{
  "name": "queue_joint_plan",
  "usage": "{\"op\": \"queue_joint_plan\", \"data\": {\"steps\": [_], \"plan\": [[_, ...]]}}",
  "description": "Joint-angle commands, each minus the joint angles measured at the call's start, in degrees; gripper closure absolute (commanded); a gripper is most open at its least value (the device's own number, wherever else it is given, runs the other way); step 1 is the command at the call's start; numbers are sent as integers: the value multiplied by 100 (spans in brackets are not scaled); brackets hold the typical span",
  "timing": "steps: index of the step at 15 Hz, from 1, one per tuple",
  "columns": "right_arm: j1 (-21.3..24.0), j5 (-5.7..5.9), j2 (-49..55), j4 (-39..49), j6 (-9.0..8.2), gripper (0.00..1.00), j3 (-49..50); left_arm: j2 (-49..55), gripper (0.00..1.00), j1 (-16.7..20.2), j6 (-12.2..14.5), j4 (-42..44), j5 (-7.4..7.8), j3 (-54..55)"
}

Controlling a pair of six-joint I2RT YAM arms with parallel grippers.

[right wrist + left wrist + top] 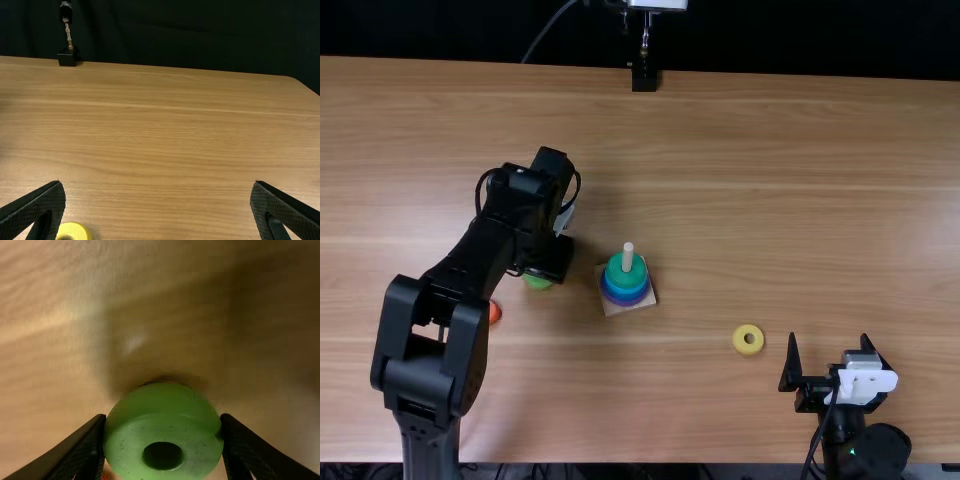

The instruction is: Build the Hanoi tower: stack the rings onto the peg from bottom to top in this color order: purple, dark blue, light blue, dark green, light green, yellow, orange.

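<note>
My left gripper (548, 262) is left of the peg base (620, 308), over the light green ring (537, 282). In the left wrist view the left gripper (163, 432) is shut on the light green ring (162, 430), one finger at each side. The peg (628, 257) holds a dark green ring (624, 276) on top, then light blue (625, 287) and a dark blue to purple layer (627, 301). The yellow ring (748, 339) and an orange ring (495, 312) lie on the table. My right gripper (830, 350) stands open at the lower right; in its wrist view the right gripper (157, 192) has its fingers wide apart.
A black stand (645, 78) is at the far edge of the table (770, 200). The left forearm passes just beside the orange ring. In the right wrist view the yellow ring (73, 231) lies near one finger.
</note>
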State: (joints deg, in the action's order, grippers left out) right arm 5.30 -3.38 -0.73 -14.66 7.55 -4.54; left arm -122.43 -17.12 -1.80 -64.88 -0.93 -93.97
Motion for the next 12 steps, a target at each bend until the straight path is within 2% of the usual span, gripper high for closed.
{"op": "queue_joint_plan", "data": {"steps": [1,5,7,8,11,12], "plan": [[41,-31,73,-429,-6,0,366,439,94,122,-147,-304,-2,-429],[41,-31,73,-429,4,0,366,853,94,236,-442,-1506,-2,-1334],[41,-31,73,-429,-6,0,366,949,94,245,-874,-2297,-2,-1861],[41,-31,73,-429,-6,0,366,958,94,236,-1043,-2487,-2,-2116],[41,-31,73,-429,4,0,366,1213,94,113,-1117,-2445,72,-2345],[41,-31,73,-429,-6,0,366,1283,94,-19,-1286,-2413,82,-2345]]}}
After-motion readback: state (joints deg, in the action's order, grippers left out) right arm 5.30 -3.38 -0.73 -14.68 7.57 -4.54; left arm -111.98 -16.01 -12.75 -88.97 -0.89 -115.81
